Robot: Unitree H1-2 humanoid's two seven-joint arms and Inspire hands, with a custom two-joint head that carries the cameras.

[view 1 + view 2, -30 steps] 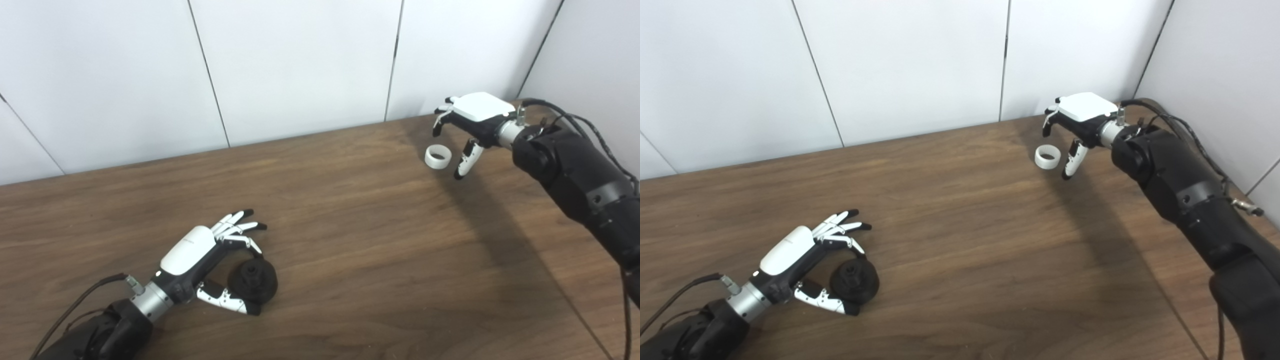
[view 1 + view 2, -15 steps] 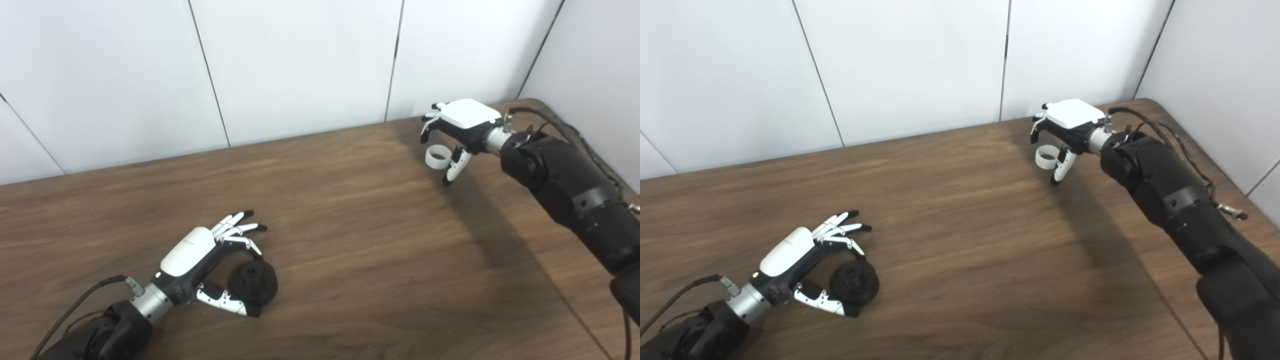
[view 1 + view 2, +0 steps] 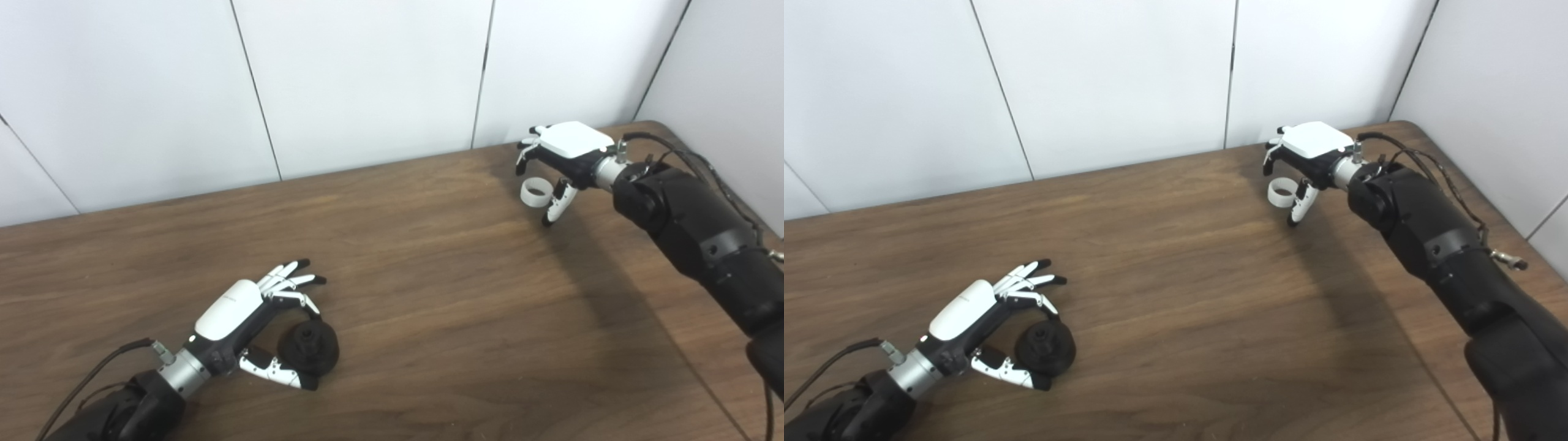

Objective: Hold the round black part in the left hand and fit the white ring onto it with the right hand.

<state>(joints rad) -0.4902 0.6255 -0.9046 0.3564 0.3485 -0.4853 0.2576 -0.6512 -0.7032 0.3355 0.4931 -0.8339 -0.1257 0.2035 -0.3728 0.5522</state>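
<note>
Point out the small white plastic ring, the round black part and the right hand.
small white plastic ring (image 3: 536,192), left eye view, on its outer wall.
round black part (image 3: 309,346), left eye view, on its top face.
right hand (image 3: 1314,150), right eye view, on its white back.

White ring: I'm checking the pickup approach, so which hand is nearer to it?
Right. The right hand arches over the white ring at the table's far right, fingers open around it. The left hand is far off at the near left, cupping the round black part.

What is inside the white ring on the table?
Nothing: through the white ring only bare wooden table shows. The right hand arches above it, fingers spread to either side. The ring's far edge, under the hand, is partly hidden.
</note>
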